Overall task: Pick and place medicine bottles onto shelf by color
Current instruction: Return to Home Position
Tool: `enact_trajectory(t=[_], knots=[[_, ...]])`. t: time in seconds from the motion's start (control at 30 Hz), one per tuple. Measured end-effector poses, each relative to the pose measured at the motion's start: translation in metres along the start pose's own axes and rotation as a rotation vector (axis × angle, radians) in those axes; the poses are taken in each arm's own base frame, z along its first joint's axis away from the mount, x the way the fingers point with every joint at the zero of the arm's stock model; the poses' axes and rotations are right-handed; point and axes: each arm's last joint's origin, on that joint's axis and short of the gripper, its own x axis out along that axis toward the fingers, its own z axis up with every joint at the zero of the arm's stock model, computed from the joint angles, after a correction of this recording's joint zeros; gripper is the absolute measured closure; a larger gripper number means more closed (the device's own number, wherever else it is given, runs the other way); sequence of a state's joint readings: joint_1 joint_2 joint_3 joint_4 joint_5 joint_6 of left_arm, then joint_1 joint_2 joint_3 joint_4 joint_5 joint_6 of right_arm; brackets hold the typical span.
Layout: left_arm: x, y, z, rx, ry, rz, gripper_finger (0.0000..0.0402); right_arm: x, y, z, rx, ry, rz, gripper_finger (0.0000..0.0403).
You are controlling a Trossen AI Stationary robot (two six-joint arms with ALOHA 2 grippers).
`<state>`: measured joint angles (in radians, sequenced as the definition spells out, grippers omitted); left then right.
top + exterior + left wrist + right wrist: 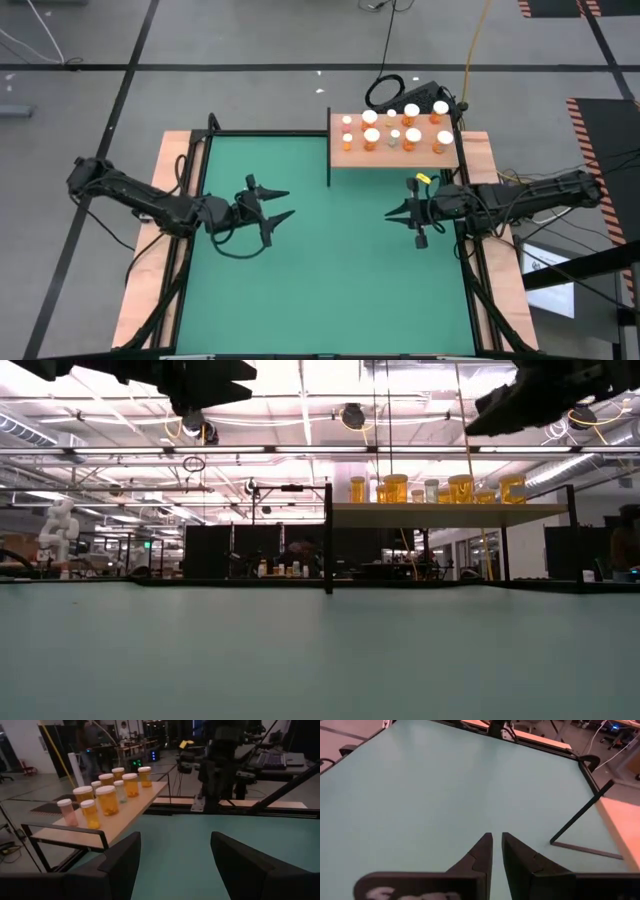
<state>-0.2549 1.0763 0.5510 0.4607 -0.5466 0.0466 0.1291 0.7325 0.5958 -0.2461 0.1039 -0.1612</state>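
Several medicine bottles [392, 128] with white caps stand upright on the shelf [400, 156], a light wooden board raised on black posts at the mat's far right. Most are orange [107, 800], one is pink [66, 811] and one pale green [120, 790]. My left gripper [289, 202] hovers open over the mat's left half and points level toward the shelf, with nothing between its fingers [122, 862]. My right gripper [388, 216] is shut and empty, above the mat's right half, near the shelf's front edge. Both hang well above the mat in the low view.
The green mat [330, 280] lies bare between the two grippers. A black post [329, 150] stands at the shelf's left front corner. Wooden strips [500, 290] frame the mat. Cables [385, 92] lie behind the shelf.
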Motion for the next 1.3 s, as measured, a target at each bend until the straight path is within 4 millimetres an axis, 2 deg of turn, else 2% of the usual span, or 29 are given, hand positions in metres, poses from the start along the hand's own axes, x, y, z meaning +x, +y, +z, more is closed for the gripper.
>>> enact_trajectory(t=[0.2,0.47,0.57,0.7,0.8,1.0,1.13,1.3], knots=[[0.002,0.007,-0.005,-0.036,-0.053,-0.015,0.0158,0.004,0.004,-0.022,0.004,-0.041,-0.006,0.0370],[-0.008,0.019,-0.038,-0.103,-0.108,0.013,0.0158,0.003,0.006,-0.035,-0.003,-0.109,-0.018,0.0370],[-0.011,0.023,-0.049,-0.118,-0.103,0.019,0.0158,0.006,0.007,-0.039,0.008,-0.200,-0.033,0.0370],[-0.015,0.027,-0.057,-0.133,-0.129,-0.036,0.0158,0.012,0.010,-0.054,-0.005,-0.318,-0.056,0.0370],[-0.017,0.029,-0.061,-0.132,-0.147,-0.098,0.0158,0.014,0.012,-0.063,-0.010,-0.344,-0.062,0.0370],[-0.023,0.032,-0.070,-0.079,-0.190,-0.220,0.0162,0.013,0.012,-0.065,-0.009,-0.346,-0.061,0.0370],[-0.027,0.036,-0.079,-0.063,-0.181,-0.208,0.0203,0.012,0.012,-0.065,-0.020,-0.352,-0.064,0.0371],[-0.030,0.042,-0.088,-0.058,-0.152,-0.185,0.0294,0.014,0.015,-0.075,-0.067,-0.343,-0.032,0.0398]])
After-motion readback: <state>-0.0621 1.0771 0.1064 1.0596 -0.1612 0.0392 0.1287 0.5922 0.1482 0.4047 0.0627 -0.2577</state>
